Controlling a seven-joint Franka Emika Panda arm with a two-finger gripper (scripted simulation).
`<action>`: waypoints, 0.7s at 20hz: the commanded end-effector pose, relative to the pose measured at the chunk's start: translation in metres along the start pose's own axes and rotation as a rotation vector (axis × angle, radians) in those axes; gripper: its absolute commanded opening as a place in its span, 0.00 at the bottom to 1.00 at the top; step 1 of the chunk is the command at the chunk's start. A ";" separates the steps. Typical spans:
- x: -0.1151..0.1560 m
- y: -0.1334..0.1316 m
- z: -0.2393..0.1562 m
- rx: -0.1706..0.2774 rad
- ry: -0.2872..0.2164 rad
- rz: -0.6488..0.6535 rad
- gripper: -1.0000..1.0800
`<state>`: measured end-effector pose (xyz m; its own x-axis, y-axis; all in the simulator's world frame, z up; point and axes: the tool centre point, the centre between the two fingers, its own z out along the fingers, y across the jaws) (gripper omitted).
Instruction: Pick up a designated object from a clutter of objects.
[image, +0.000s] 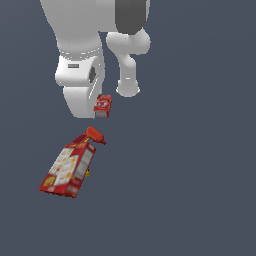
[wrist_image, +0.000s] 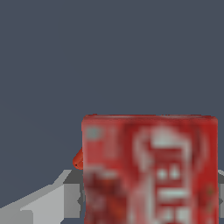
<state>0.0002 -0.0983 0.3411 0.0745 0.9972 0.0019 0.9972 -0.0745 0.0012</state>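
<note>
**A:** What could go wrong here?

**B:** A slip is judged possible. The small flat red rectangular box with a white logo patch (image: 103, 105) is seen pressed close against the wrist camera, beside the white arm's end. The gripper (wrist_image: 65, 192) is glimpsed only as grey finger parts; whether it is spread or pinching cannot be told.

**A:** And the clutter?

**B:** At seven o'clock of the box, well apart, a large red-yellow-white printed carton (image: 67, 170) is seen lying beside a red-capped bottle (image: 94, 135).

**A:** The setting?

**B:** A plain slate-blue surface (image: 200, 175) is shown; no walls are visible.

Simulated scene, featureless grey floor (image: 200, 200)
</note>
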 end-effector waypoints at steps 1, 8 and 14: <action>-0.014 0.006 -0.016 0.001 -0.001 -0.001 0.00; -0.039 0.019 -0.043 0.001 -0.002 0.000 0.00; -0.048 0.024 -0.053 0.001 -0.002 0.000 0.00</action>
<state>0.0195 -0.1466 0.3922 0.0748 0.9972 -0.0003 0.9972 -0.0748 0.0003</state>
